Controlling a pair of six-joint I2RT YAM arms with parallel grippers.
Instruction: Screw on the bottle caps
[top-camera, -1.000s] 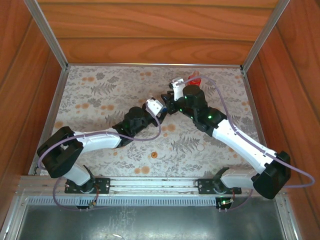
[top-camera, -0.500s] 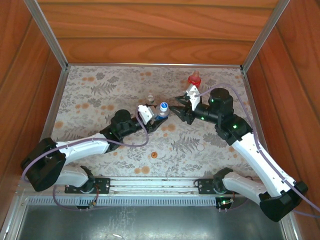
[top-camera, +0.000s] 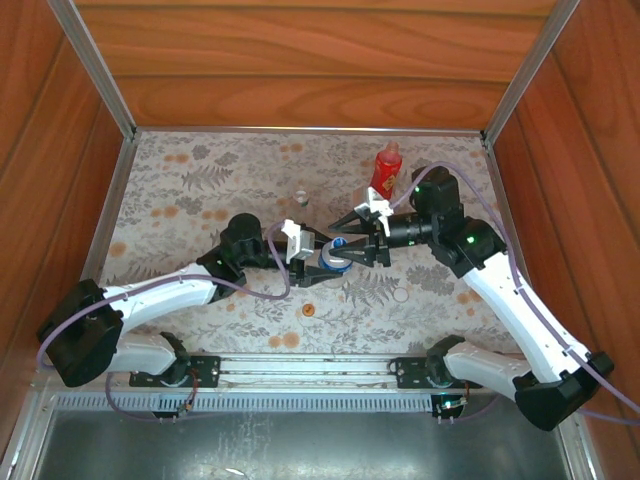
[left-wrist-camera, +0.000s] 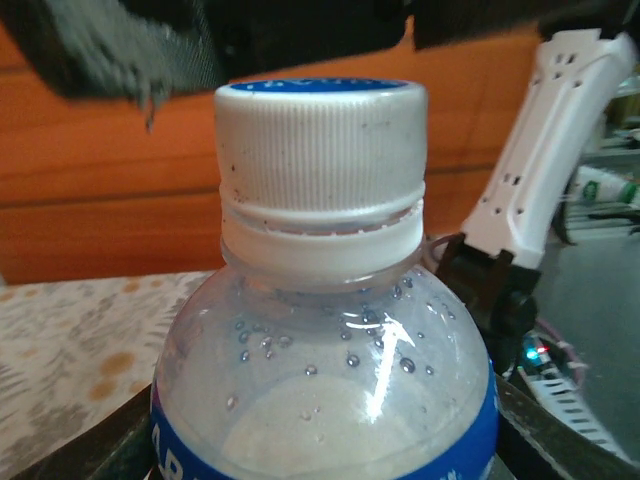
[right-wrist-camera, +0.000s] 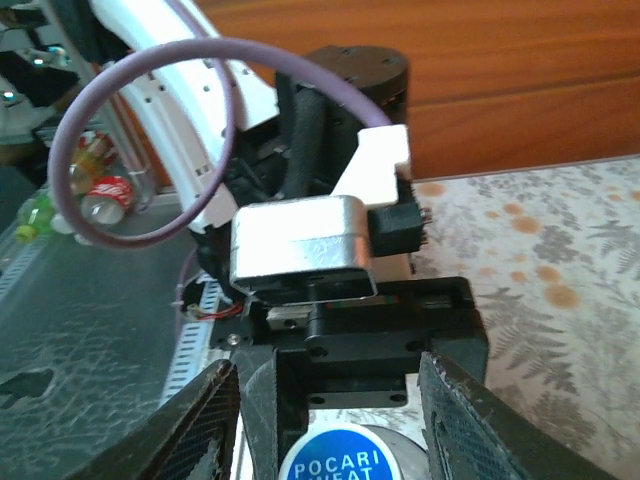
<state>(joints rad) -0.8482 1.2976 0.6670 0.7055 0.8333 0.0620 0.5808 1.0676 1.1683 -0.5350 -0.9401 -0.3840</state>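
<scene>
Both arms have drawn nearer: left fingers (left-wrist-camera: 110, 450) grip the short bottle (left-wrist-camera: 320, 400), its blue-topped cap (left-wrist-camera: 320, 140) seated between the right fingers (right-wrist-camera: 195, 430), spread open around it. Tightening looks next; the red bottle (top-camera: 387, 165) waits beyond them.

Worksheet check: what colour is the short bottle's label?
Blue label on the bottle; left wrist view.

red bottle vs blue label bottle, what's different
The red bottle is red and stands free at the back; the blue-label bottle is clear, held by the left gripper. The blue-label bottle wears a cap; the red bottle's top is unclear. Both stand upright.
</scene>
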